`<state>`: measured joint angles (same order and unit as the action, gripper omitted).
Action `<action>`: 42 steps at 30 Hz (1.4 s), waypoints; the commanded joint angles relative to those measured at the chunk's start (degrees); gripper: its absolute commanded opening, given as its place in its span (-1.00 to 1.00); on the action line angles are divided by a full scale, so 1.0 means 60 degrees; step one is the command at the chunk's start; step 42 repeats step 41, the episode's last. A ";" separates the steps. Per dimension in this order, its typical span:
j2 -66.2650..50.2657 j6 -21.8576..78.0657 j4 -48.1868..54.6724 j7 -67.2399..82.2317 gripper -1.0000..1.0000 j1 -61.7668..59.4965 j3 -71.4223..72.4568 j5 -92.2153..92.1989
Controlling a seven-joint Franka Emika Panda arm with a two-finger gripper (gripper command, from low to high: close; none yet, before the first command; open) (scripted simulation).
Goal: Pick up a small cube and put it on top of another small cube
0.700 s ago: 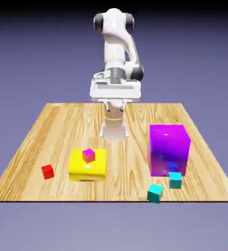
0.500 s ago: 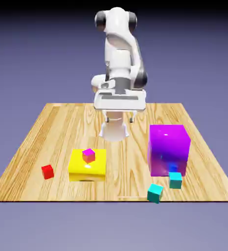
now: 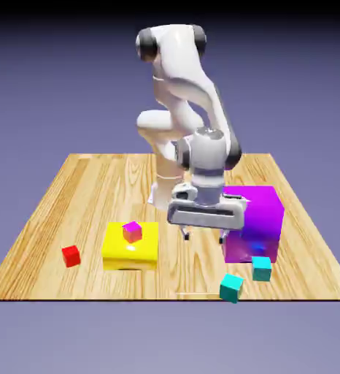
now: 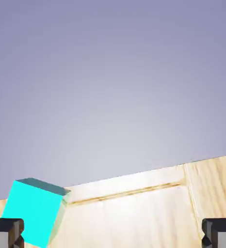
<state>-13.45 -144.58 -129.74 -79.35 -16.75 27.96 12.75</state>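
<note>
Tool [image 3: 204, 236] lower; small cyan cube [image 3: 231, 287]

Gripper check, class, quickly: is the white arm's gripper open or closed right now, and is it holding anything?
Gripper: open, jaws wide apart, holding nothing; a small teal cube shows near one finger in the hand view, not gripped.

1. Flat block [image 3: 130, 247] sits on the table [image 3: 85, 190], toward the exterior view's left; small cube [image 3: 132, 231] on top.
2. Lone cube [image 3: 71, 256] lies left of it.
3. Tall block [image 3: 257, 215] stands right; two cubes [image 3: 260, 268] [image 3: 231, 287] lie before it.
</note>
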 commanded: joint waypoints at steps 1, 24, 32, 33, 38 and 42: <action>-0.0347 0.0221 0.0235 -0.0277 0.00 -0.0131 0.0210 0.0096; -0.4065 0.2713 0.2718 -0.3622 -1.00 -0.1507 0.2747 0.0937; -0.2453 0.1849 0.1076 -0.4642 -1.00 -0.0298 0.3115 -0.0559; -0.2799 0.1458 0.1009 -0.4802 -1.00 -0.0027 0.2825 -0.0289; -0.2984 0.1249 0.0974 -0.4888 1.00 0.0118 0.2671 -0.0145; -0.2108 0.2240 0.1142 -0.4482 1.00 -0.0568 0.3404 -0.0829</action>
